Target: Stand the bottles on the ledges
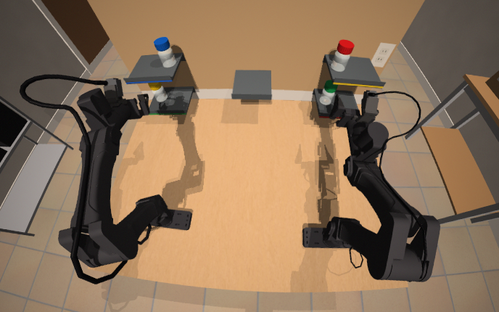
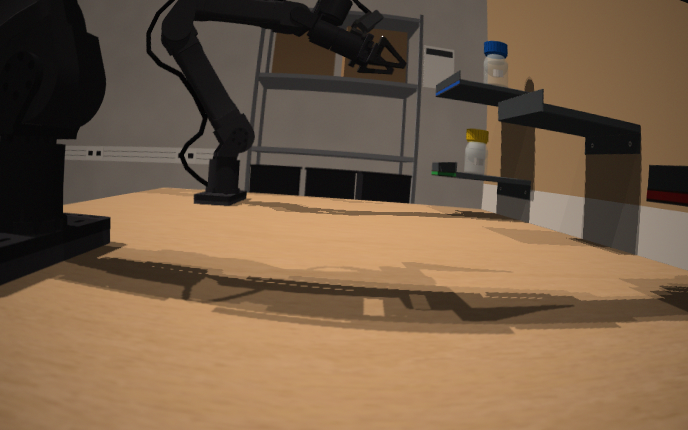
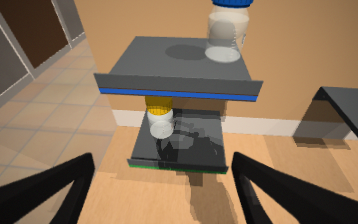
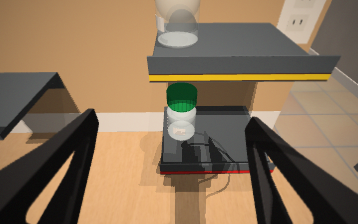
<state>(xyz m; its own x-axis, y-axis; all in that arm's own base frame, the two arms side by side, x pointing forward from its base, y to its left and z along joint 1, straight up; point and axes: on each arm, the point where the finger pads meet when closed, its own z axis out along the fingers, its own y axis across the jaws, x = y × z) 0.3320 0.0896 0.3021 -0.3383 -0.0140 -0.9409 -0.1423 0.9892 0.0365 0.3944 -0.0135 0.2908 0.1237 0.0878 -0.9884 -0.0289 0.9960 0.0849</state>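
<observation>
The left end effector [image 1: 144,104] [image 2: 393,54] [image 3: 163,160] is wide open and empty, in front of the ledges by the far left corner of the counter [image 1: 250,183] [image 2: 304,354] [image 4: 120,165]. The right end effector [image 1: 340,115] [image 4: 174,119] is also wide open with nothing in its grasp, near the far right corner. At the left corner, the blue-capped bottle [image 1: 165,55] [image 2: 495,65] [image 3: 227,32] stands upright on the upper, blue-striped ledge [image 1: 141,70] [image 2: 466,91] [image 3: 150,60], colours matching. Below it, the yellow-capped bottle [image 1: 159,92] [image 2: 475,154] [image 3: 161,120] stands on the green-striped ledge [image 1: 183,104] [image 2: 446,168] [image 3: 200,145]. At the right corner, the red-capped bottle [image 1: 341,56] [image 4: 177,22] stands on the upper, yellow-striped ledge [image 1: 362,70] [image 4: 240,45], and the green-capped bottle [image 1: 327,95] [image 4: 181,112] on the red-striped ledge [image 1: 320,110] [image 2: 667,185] [image 4: 230,125] beneath. Between the two pairs, the middle ledge [image 1: 252,83] [image 2: 568,114] [image 3: 345,102] [image 4: 25,92] by the far edge holds no bottle; its strip colour cannot be seen.
</observation>
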